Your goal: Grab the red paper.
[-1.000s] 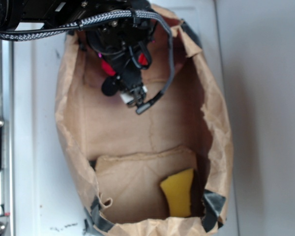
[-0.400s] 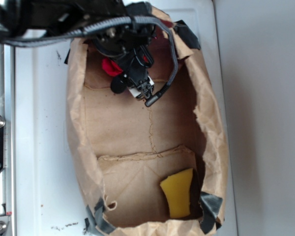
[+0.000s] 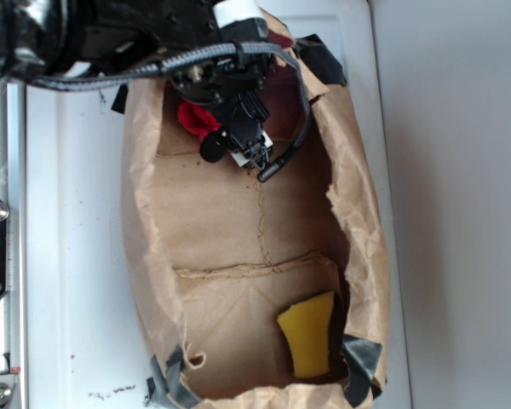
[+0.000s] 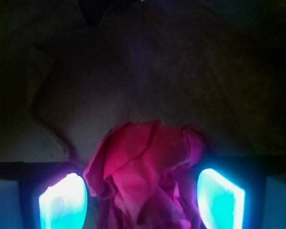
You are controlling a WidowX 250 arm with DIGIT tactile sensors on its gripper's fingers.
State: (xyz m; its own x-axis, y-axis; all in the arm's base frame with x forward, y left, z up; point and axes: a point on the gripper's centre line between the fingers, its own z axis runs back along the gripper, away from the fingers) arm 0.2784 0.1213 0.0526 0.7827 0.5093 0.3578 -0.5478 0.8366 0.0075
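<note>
The red paper [image 4: 143,176] is a crumpled wad lying between my gripper's [image 4: 142,202] two glowing fingertips [image 4: 63,202] in the wrist view. The jaws stand apart on either side of it, with a thin gap on the left. In the exterior view the red paper [image 3: 196,119] shows at the far end of the brown paper bag [image 3: 153,230]. Most of it is hidden under my black gripper [image 3: 221,119], which hangs over it.
A yellow sponge-like wedge [image 3: 308,336] lies at the near right end inside the bag. The bag's crumpled walls rise close around the gripper. A black cable [image 3: 294,128] loops beside the wrist. The bag lies on a white surface [image 3: 68,256].
My gripper has moved mainly to the right, over the red paper. The bag's far end has shifted and reshaped slightly. The yellow wedge has not moved.
</note>
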